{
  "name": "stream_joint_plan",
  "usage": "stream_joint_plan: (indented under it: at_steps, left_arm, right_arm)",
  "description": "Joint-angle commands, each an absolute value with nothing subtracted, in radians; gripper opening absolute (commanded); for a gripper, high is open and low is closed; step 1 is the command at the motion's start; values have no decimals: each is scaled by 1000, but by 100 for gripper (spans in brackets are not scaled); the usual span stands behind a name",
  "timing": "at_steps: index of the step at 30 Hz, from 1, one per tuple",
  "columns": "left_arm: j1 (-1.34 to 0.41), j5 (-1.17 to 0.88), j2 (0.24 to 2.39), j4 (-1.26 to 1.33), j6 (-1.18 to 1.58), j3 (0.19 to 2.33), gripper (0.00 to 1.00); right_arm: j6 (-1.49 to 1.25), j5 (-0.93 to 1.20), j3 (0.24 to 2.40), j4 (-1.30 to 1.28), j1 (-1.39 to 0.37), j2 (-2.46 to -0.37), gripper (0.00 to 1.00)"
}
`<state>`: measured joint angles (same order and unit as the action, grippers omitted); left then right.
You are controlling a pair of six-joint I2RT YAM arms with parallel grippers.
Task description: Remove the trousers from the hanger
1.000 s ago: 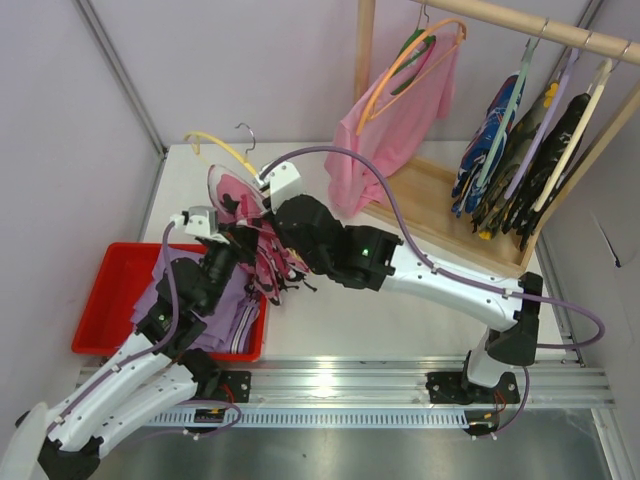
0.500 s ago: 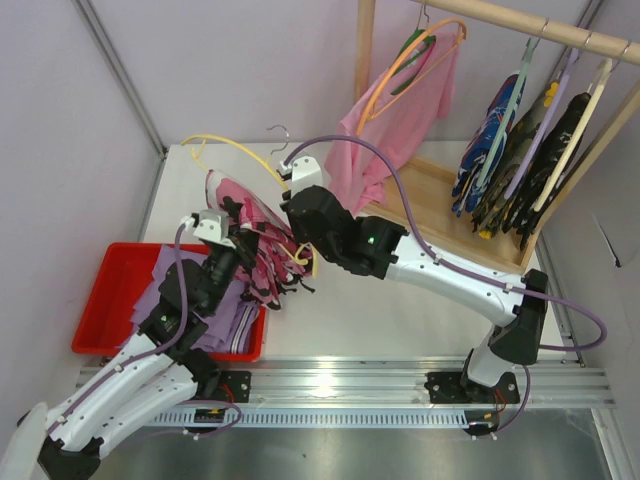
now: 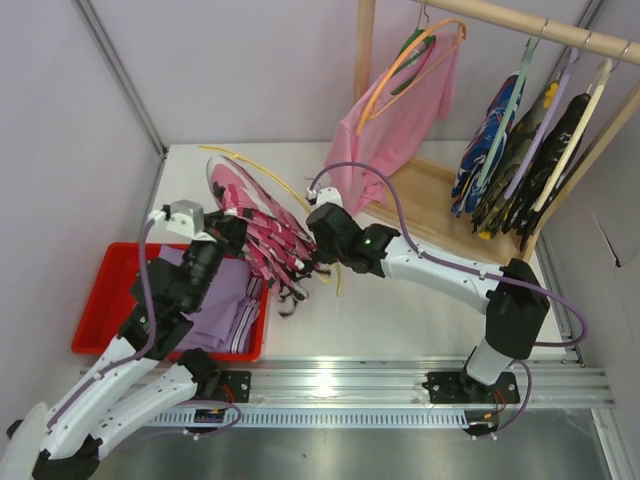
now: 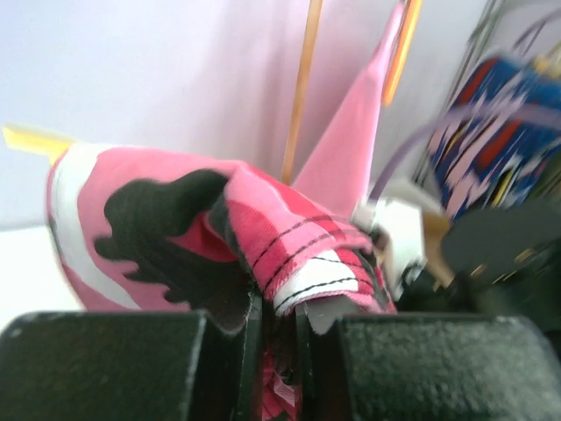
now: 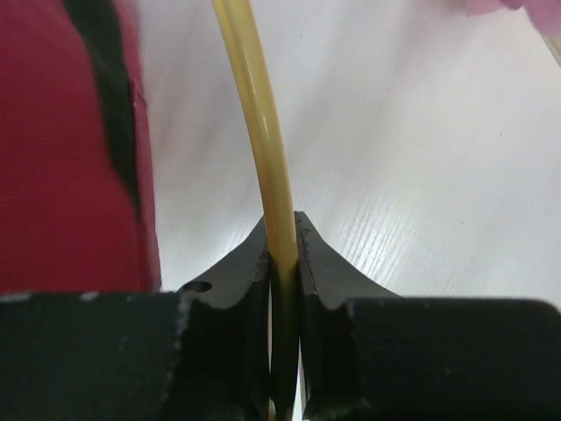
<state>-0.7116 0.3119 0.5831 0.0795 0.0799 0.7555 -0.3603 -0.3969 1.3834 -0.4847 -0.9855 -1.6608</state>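
White desk (image 3: 430, 305) from above: the trousers (image 3: 262, 222) bunch up at its ten o'clock, with the yellow hanger (image 3: 262, 168) poking out at their twelve. Left tool (image 3: 233, 233) sits at their nine, right tool (image 3: 318, 258) at their three. Left wrist: clenched on trousers cloth. Right wrist: clamped on the hanger's thin arm, trousers at nine.

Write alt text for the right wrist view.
The right arm's black fingers are shut on a thin, curved yellow hanger that runs up out of frame. Red-pink cloth trousers with a black patch fill the left edge; a white table lies behind.
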Motion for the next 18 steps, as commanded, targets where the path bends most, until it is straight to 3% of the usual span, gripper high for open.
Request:
stream_joint_plan:
  at_steps: [1, 18]
  left_arm:
    - [-707, 308, 505, 373, 117, 879, 0]
    - [-707, 379, 489, 278, 100, 940, 0]
  right_arm:
    - [-341, -333, 1370, -460, -965, -1635, 0]
    - [-371, -379, 1253, -351, -968, -1703, 0]
